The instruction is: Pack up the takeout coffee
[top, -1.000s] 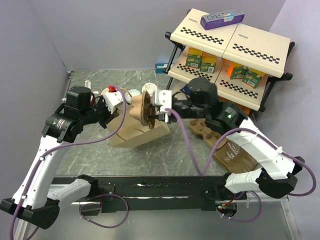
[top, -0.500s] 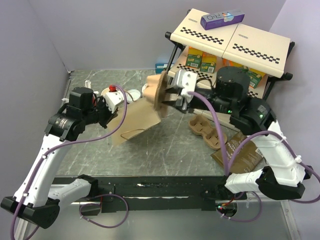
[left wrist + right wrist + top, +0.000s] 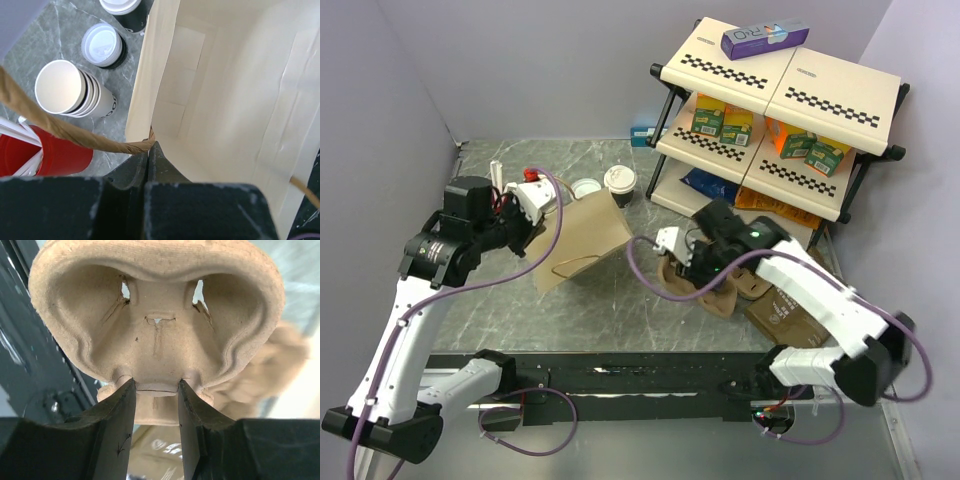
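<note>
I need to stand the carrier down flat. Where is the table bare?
Bare table: the wide strip between the bag and the rail. Crowded: behind the bag, around the coffee, and on the right, around the carrier and the flat bags by the shelf.

lab w/ mock cafe: plain partition walls (image 3: pixel 550 70), stocked shelf (image 3: pixel 840 95)

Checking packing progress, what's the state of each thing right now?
paper bag: open, tilted, nothing seen inside
left gripper: shut on paper bag
right gripper: shut on pulp cup carrier
takeout coffee: lidded, upright, outside the bag
second lidded cup: upright, outside the bag
cream cup stack: nested, lidless
</note>
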### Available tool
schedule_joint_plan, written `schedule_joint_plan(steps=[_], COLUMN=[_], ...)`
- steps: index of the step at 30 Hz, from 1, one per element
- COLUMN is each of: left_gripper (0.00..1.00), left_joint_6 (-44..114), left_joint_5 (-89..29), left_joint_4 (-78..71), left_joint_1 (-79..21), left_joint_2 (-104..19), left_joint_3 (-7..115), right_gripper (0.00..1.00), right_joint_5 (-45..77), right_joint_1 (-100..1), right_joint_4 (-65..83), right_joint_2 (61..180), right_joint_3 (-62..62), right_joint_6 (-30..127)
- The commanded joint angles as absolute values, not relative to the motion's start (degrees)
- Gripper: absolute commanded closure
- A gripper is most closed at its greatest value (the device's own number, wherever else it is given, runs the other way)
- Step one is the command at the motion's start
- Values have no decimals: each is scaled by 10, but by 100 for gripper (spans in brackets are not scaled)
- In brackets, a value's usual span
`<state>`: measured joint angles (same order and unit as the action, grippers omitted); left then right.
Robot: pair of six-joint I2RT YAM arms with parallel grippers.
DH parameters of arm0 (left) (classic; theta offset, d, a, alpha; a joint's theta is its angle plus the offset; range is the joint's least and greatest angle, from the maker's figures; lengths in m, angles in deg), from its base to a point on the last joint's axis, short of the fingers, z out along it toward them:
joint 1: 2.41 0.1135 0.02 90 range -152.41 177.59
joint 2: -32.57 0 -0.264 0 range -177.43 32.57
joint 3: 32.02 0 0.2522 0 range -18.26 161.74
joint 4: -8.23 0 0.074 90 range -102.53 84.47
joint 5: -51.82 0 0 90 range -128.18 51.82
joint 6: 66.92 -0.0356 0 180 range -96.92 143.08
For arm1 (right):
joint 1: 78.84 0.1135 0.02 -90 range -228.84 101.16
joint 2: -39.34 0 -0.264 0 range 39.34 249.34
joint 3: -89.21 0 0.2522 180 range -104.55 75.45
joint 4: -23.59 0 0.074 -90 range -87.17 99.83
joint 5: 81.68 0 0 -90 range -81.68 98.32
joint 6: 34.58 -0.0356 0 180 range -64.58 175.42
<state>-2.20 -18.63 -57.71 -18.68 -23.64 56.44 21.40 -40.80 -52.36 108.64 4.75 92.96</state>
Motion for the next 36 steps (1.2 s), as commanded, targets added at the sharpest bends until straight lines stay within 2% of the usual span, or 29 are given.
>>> schedule_joint_plan(steps=[1, 8, 10, 11, 12, 14, 15, 17, 20, 25, 36], left_gripper=[99, 99, 99, 99, 99, 99, 99, 99, 99, 99, 99], left_joint_6=[-6, -1, 0, 1, 1, -1, -2, -2, -3, 0, 1], left_joint_5=[-165, -151, -145, -145, -144, -144, -144, -143, -139, -136, -137], left_joint_4=[-569, -562, -560, -559, -558, -558, -558, -562, -563, -562, -559], left_joint_1=[-180, -173, -171, -170, -171, -170, -170, -170, -170, -170, -167], left_joint_2=[-237, -245, -249, -251, -252, -256, -258, -261, -265, -268, -268], left_joint_3=[596, 595, 594, 594, 595, 596, 597, 601, 601, 599, 589], right_gripper=[100, 100, 95, 92, 82, 72, 59, 51, 48, 48, 46], right_joint_5=[197, 231, 239, 247, 251, 271, 286, 300, 335, 363, 309], right_joint_1=[-403, -400, -403, -404, -406, -421, -424, -431, -448, -462, -443], right_joint_4=[-491, -440, -401, -386, -374, -345, -338, -332, -318, -303, -255], right_joint_2=[1124, 1203, 1199, 1195, 1189, 1169, 1161, 1145, 1126, 1123, 1151], right_joint_3=[81, 115, 142, 151, 161, 188, 196, 210, 228, 249, 264], right_joint_6=[940, 937, 937, 934, 929, 922, 920, 920, 916, 915, 865])
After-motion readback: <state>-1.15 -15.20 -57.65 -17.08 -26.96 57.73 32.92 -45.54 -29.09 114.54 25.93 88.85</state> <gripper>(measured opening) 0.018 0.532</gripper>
